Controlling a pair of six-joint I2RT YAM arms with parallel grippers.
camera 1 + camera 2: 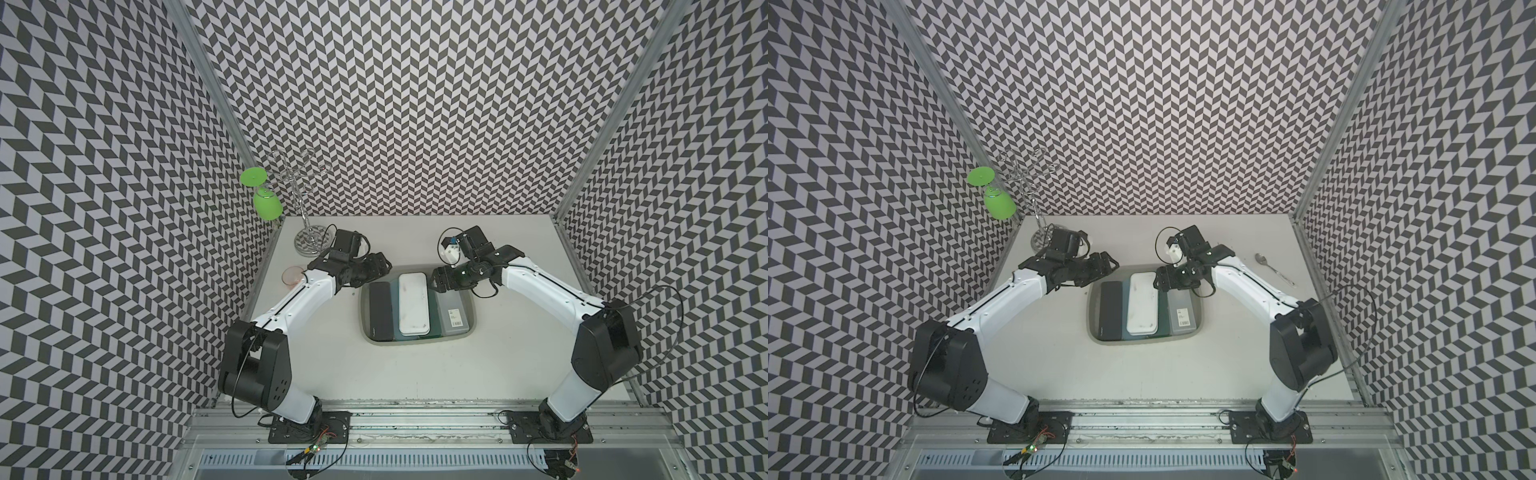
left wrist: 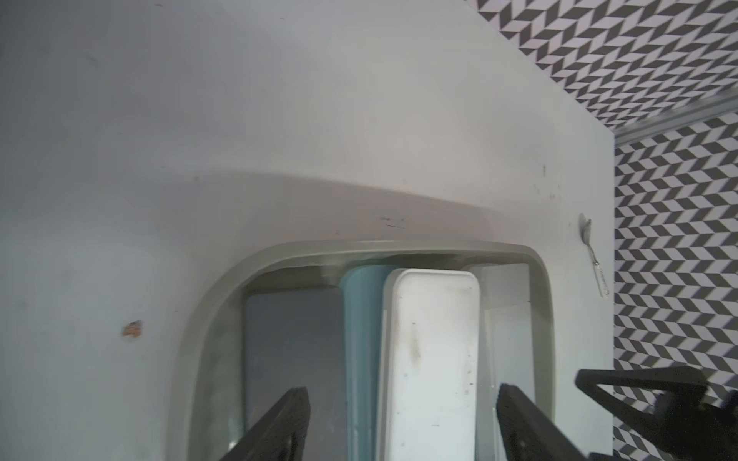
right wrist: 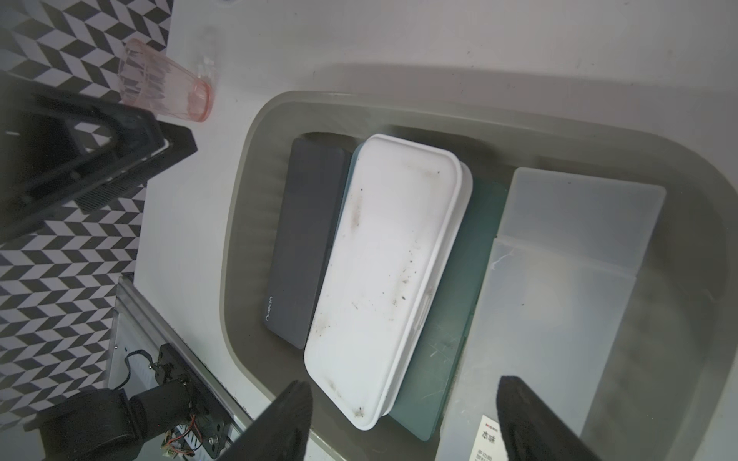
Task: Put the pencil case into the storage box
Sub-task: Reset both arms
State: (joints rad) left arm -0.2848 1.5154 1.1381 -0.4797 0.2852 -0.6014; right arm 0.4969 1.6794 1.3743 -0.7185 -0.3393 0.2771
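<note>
Right wrist view shows a pink glass beside the storage box, left wrist view a spoon; left gripper and right gripper gape empty above its white pencil case.

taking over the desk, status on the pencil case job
Left gripper open, right gripper open, both empty. White case in box, atop teal case. Nothing in the way.

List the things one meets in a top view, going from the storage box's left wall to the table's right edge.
In order: black case → white case → clear case with a barcode label → spoon. The teal case lies partly under the white one, so it is left out.
</note>
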